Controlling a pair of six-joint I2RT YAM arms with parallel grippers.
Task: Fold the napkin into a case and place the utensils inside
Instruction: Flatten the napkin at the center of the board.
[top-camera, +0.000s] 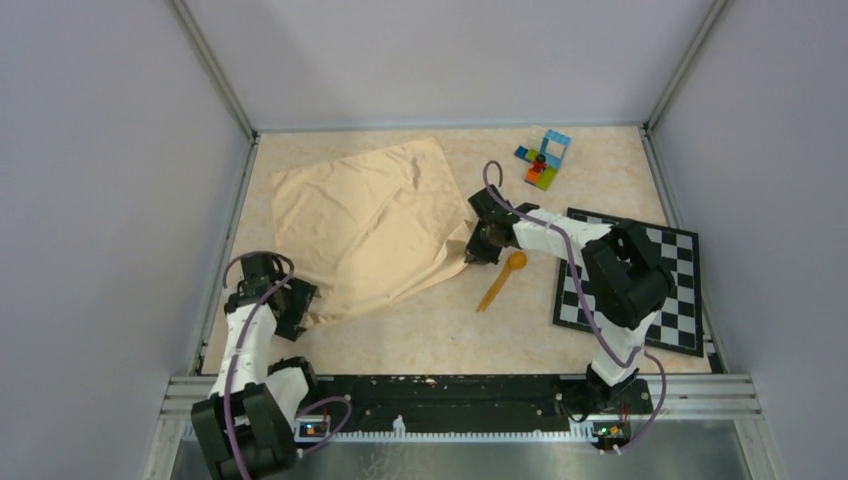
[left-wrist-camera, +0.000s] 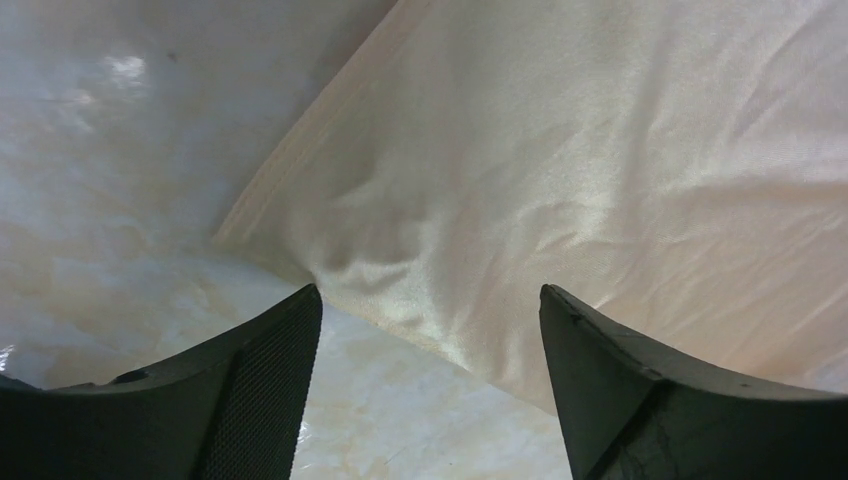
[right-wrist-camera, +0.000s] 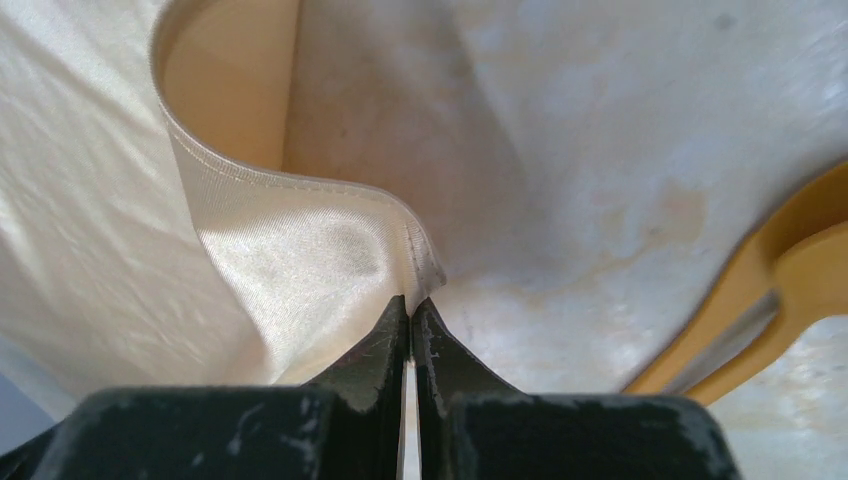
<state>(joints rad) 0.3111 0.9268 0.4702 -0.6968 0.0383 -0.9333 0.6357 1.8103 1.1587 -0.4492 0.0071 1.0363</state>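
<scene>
Left arm (top-camera: 245, 340) sits tucked close to its base, wrist tipped down, left gripper (left-wrist-camera: 430, 300) with jaws spread wide. Right arm (top-camera: 560, 235) reaches forward and inward, elbow high, right gripper (right-wrist-camera: 410, 305) clamped tight on a corner of the napkin (right-wrist-camera: 300, 250).

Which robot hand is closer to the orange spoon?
Right. The right gripper sits just beside the orange spoon, pinching the napkin by a corner. The left gripper is far off across the napkin, open at its near-left corner.
</scene>
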